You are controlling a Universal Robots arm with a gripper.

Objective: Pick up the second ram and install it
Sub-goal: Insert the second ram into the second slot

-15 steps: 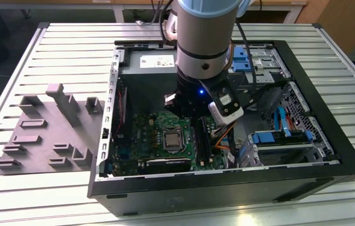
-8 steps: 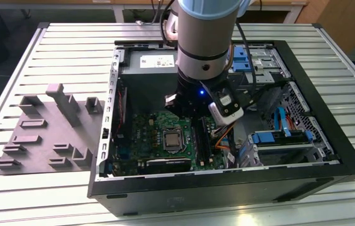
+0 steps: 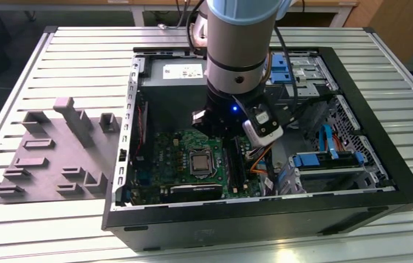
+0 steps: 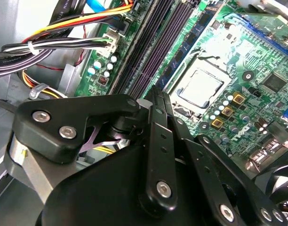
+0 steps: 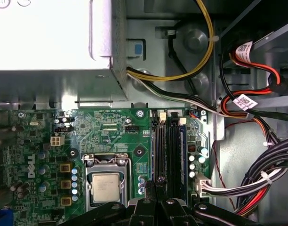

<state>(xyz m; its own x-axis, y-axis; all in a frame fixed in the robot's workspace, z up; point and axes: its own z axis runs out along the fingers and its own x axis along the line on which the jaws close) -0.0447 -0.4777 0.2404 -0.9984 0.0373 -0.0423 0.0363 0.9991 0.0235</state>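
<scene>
My gripper (image 5: 156, 188) hangs over the motherboard's (image 3: 184, 148) memory slots (image 5: 167, 146), fingers pressed together and gripping nothing. One memory stick (image 5: 180, 150) sits in the outer slot near the cables; I can't tell if it's fully seated, so I'd press evenly

White sticker (image 3: 184, 71) on the power supply (image 3: 164, 82), print too small to make out; white tags (image 5: 243, 48) on the cables (image 5: 257, 115), coded marks illegible; white maker's lettering (image 5: 31, 167) on the green motherboard (image 5: 111, 134); fine board legends unreadable.
</scene>
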